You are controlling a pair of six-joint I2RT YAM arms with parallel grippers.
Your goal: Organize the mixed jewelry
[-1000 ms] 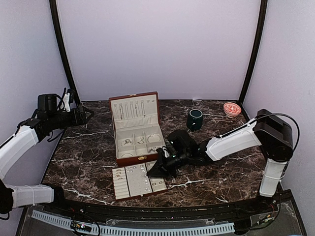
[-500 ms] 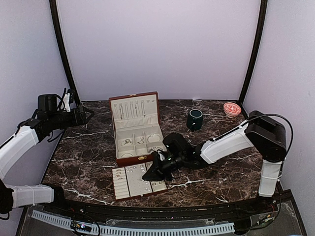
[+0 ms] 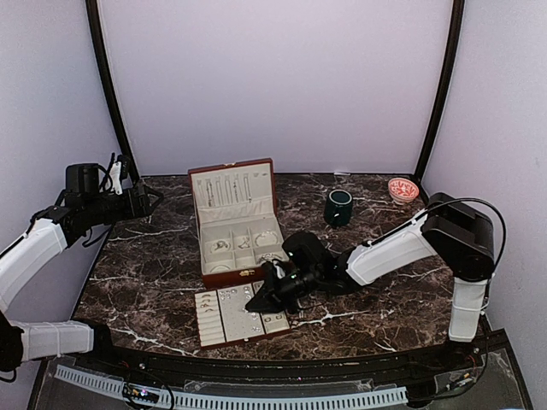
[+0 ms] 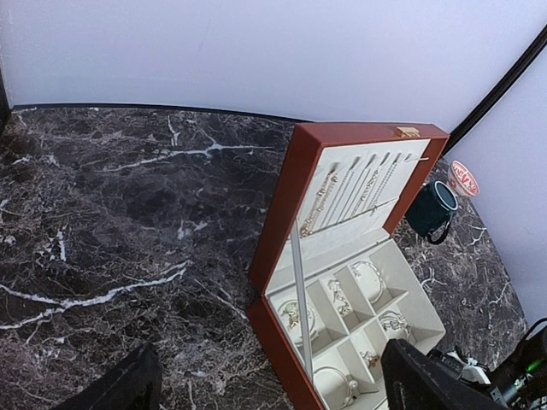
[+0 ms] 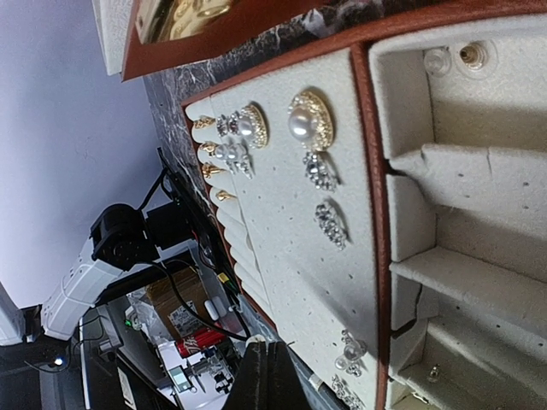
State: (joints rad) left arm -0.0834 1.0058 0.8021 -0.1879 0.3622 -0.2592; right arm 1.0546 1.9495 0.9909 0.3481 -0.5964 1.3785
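The reddish-brown jewelry box stands open, with silvery pieces in its cream compartments and chains on the lid. Its removable tray lies in front of it. In the right wrist view several earrings, one of them a pearl stud, sit on the tray's cream pad. My right gripper hovers low over the tray's right half. Its fingers are pressed together with a tiny pale earring at the tips. My left gripper is open and empty, raised far left of the box, with fingers spread wide.
A dark green mug stands right of the box, and a small pink patterned bowl sits in the back right corner. Both show in the left wrist view, the mug and the bowl. The tray lies close to the table's front edge.
My right gripper has barely moved, and is still over the tray's pads. The left arm has not moved.
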